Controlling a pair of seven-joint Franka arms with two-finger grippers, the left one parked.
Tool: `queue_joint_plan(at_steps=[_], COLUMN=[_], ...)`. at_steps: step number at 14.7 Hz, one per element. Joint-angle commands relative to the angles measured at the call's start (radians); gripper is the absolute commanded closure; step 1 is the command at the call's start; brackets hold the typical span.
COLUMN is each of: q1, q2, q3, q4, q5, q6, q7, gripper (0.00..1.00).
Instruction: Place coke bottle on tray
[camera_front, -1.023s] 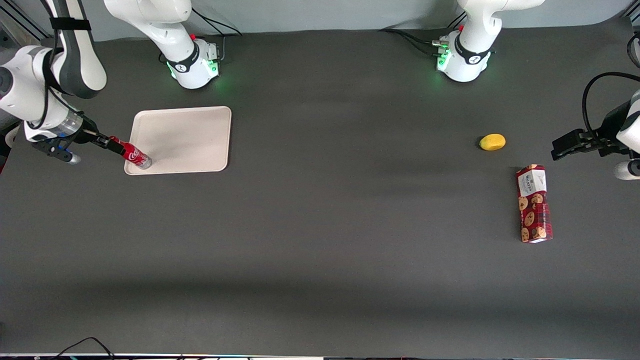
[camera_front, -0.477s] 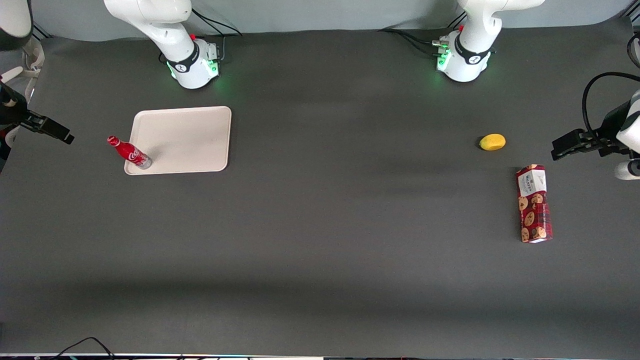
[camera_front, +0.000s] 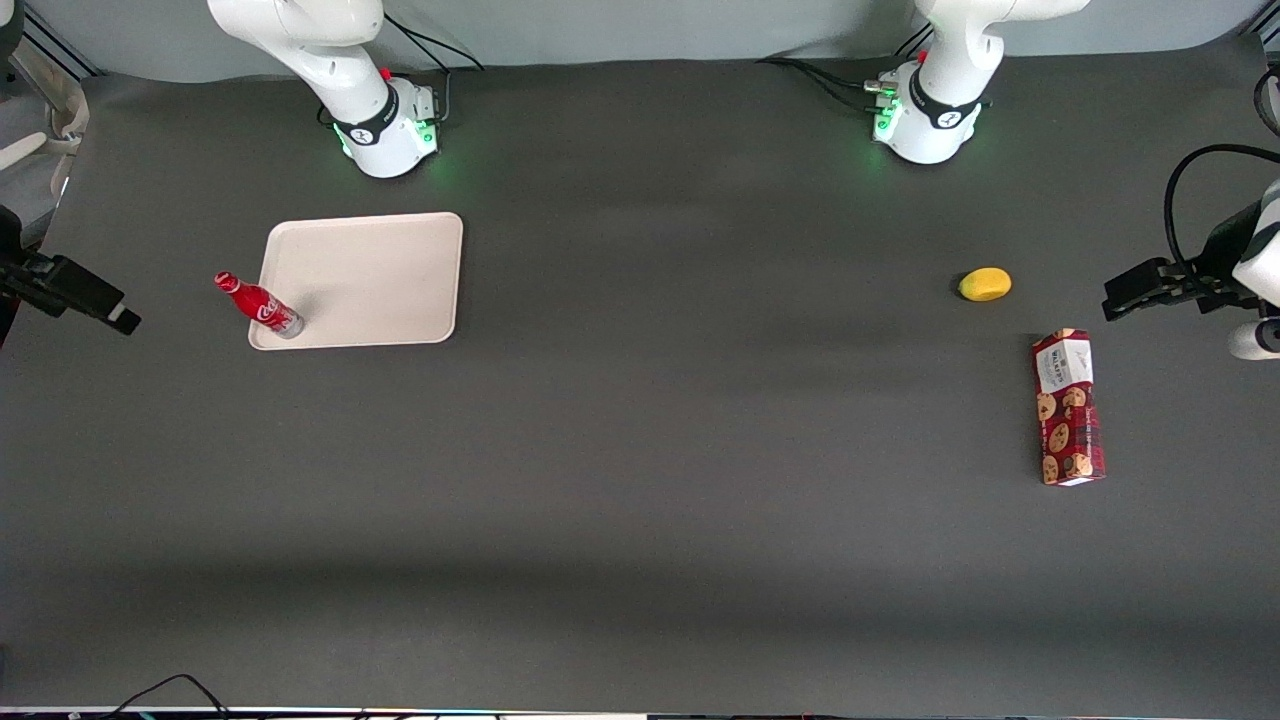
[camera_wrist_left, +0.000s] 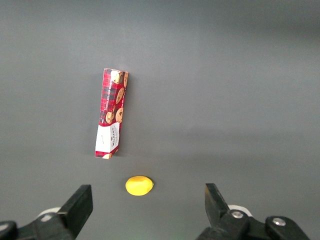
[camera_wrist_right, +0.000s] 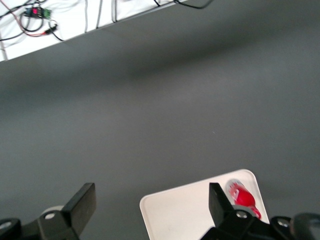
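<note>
Coke bottle (camera_front: 258, 305) upright on tray (camera_front: 375, 275), silvery base planted in the corner nearest the front camera at the working arm's end, almost against the low rim; neck and red cap lean out over bare desk (camera_front: 640, 480) in the front view, likely only the camera angle. Main risk, as a judgement: tall slim body on a small base so close to the rim, so any bump to tray or desk, or a swing of the arm back across it, could topple it outward off the tray and undo the placement. Base footing hard to confirm from here; if partly on the raised rim rather than flat on the tray floor, a slow tilt and roll possible. Gripper (camera_front: 95, 300) well apart from the bottle, at the working arm's edge of the desk, raised and clear. Wrist view shows gripper (camera_wrist_right: 152, 205) fingers spread wide, nothing between them, nothing touched; tray corner and red bottle (camera_wrist_right: 243, 196) visible below. Toward the parked arm's end: lemon (camera_front: 985, 284) and cookie box (camera_front: 1068, 407), both far from any likely disturbance.
</note>
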Motion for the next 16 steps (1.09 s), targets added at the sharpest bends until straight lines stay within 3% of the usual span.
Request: queue_joint_plan(at_steps=[1,4,7,10,16], q1=[0.034,0.086,0.137,0.134,0.123], q2=[0.105,0.084,-0.109,-0.117,-0.108], q3=[0.009,0.001,-0.031,-0.048,-0.054], q4=[0.102,0.025,-0.284,-0.279,-0.262], q5=[0.018,0.002,-0.027,-0.03,-0.03], q6=[-0.034,-0.031,0.153,0.103,0.097], q7=[0.007,-0.005,-0.022,-0.106,-0.091], gripper=[0.0,0.0,0.0,0.0,0.0])
